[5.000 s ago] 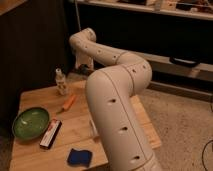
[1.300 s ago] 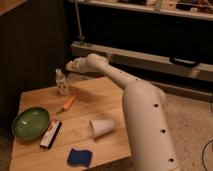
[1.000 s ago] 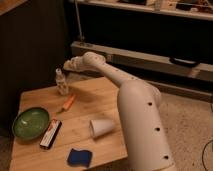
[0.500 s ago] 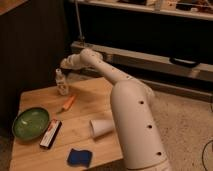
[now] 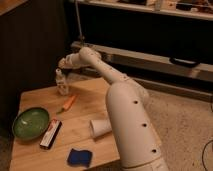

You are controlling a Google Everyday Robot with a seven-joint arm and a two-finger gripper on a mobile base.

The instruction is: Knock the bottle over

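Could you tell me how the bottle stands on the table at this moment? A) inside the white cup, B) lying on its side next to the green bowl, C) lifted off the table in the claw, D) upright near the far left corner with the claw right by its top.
D: the bottle stands upright at the table's far left corner, and the shut claw sits just above its cap.

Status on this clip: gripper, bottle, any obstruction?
Gripper shut, at the bottle's top, far left corner of table. Bottle upright, not yet knocked over. Nothing between them; orange object lies just beside.
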